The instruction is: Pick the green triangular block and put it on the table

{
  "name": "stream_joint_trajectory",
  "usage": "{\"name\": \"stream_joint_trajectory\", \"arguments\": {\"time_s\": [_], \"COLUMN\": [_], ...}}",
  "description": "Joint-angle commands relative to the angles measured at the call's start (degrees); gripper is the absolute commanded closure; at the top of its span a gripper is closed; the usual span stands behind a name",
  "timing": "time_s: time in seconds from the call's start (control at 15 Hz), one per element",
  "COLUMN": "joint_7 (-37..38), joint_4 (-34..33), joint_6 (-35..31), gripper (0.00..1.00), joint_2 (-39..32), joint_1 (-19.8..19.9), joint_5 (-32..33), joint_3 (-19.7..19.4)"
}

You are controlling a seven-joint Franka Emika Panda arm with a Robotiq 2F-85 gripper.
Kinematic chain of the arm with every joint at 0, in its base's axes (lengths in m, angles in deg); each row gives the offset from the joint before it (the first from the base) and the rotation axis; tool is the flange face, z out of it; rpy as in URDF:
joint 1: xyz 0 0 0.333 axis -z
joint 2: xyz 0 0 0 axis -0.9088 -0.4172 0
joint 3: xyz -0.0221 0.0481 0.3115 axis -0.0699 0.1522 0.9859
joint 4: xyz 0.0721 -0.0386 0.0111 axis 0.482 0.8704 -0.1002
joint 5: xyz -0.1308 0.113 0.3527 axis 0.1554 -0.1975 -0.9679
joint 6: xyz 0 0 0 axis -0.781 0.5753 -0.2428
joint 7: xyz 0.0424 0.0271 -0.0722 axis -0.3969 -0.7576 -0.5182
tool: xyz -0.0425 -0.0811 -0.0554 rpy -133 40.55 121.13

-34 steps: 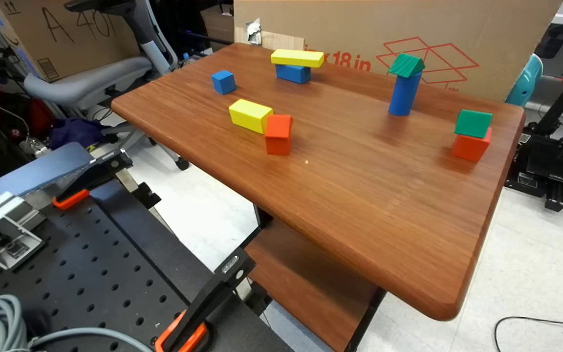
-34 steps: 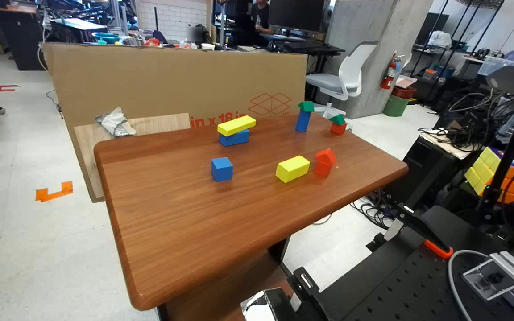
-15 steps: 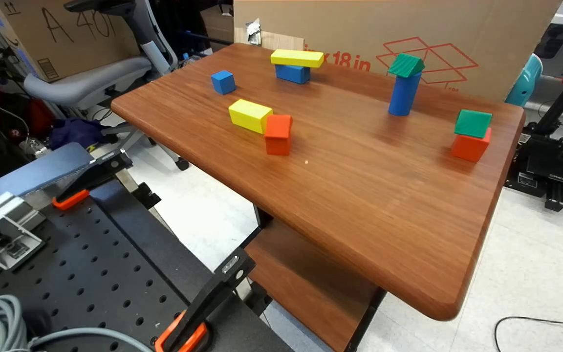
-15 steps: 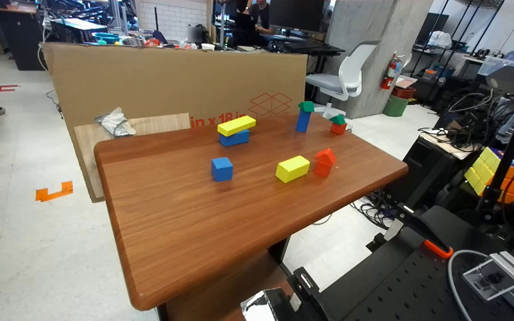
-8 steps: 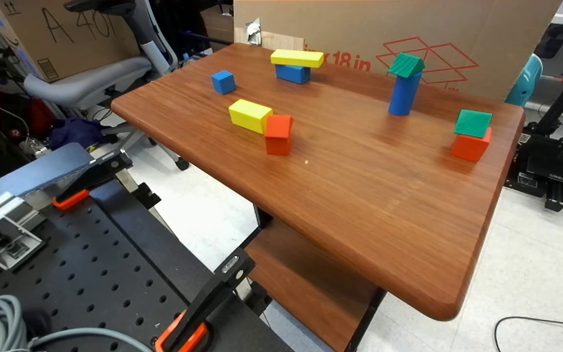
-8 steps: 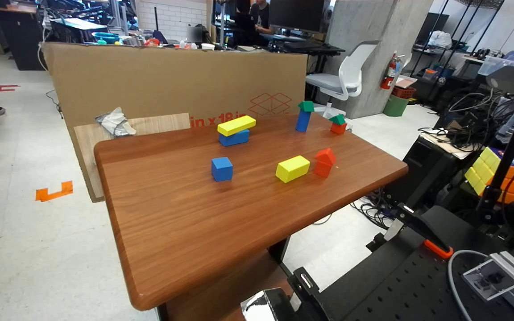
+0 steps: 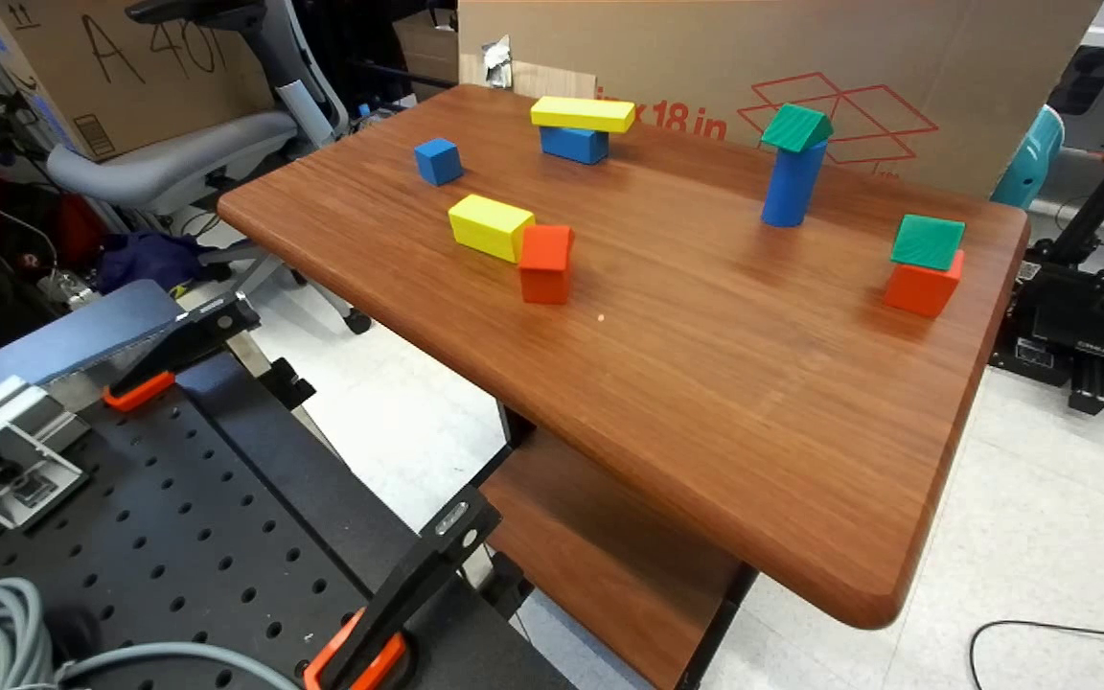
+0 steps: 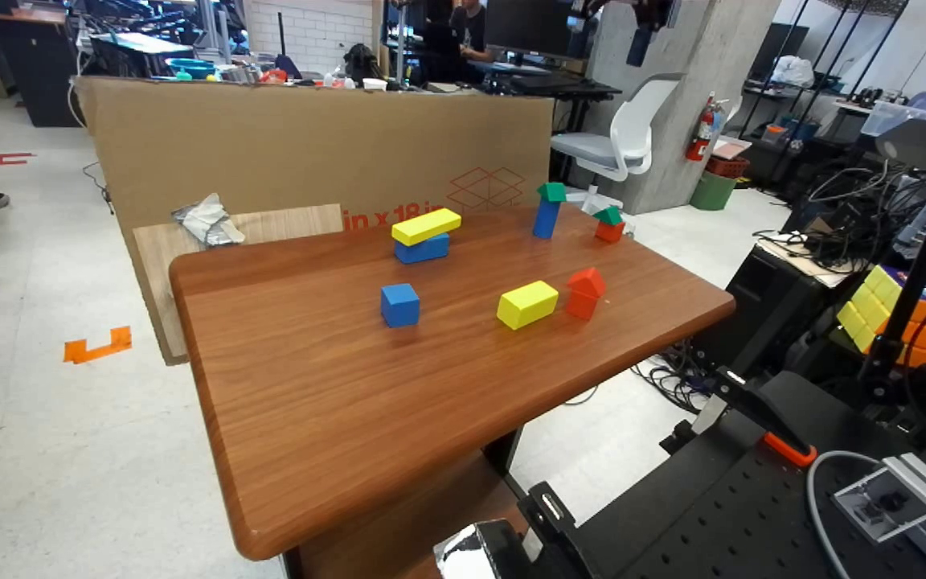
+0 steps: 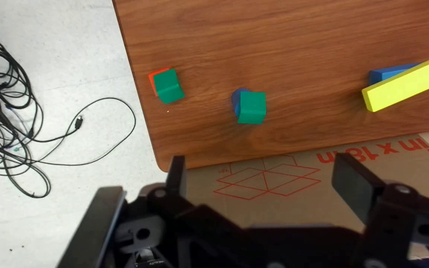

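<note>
The green triangular block [image 7: 797, 128], a small teal-green wedge, sits atop an upright blue cylinder [image 7: 793, 187] near the long edge of the reddish-brown wooden table [image 7: 705, 383] that borders a large brown cardboard panel [image 7: 878, 48]. By the corner where that edge meets a short one, a second teal-green wedge [image 7: 929, 241] lies on an orange-red block [image 7: 921, 289]. Toward the cardboard edge's other end, a long yellow bar [image 7: 583, 114] lies across a blue rectangular block [image 7: 573, 145]. Nearer the opposite long edge, a chunky yellow block [image 7: 492, 227] lies just beside a pitched-top orange-red shape [image 7: 545, 264]; whether one piece or two, I cannot tell. A blue cube [image 7: 438, 161] stands farther toward the other short edge.

In the wrist view the gripper [image 9: 263, 173] is spread wide, its fingers [image 9: 354, 184] well apart; in an exterior view only a dark part of it shows, cut off by the top border. From the wrist, the wedges hide most of the cylinder and orange-red block.

A brown cardboard box [image 7: 130, 86], past the short edge nearest the cube, is cut off, its inside hidden. What a far-off green bin [image 8: 713, 191] holds is too small to tell.
</note>
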Motion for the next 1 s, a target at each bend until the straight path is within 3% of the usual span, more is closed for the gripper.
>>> {"name": "stream_joint_trajectory", "arguments": {"time_s": [0.0, 0.93], "joint_7": [1.39, 4.84], "joint_4": [-2.38, -9.25], "joint_6": [-1.84, -1.54], "gripper": [0.00, 0.00], "joint_2": [-3.91, -16.28], "joint_1": [0.20, -1.65], "joint_5": [0.71, 3.11], "joint_3": [0.21, 0.15]}}
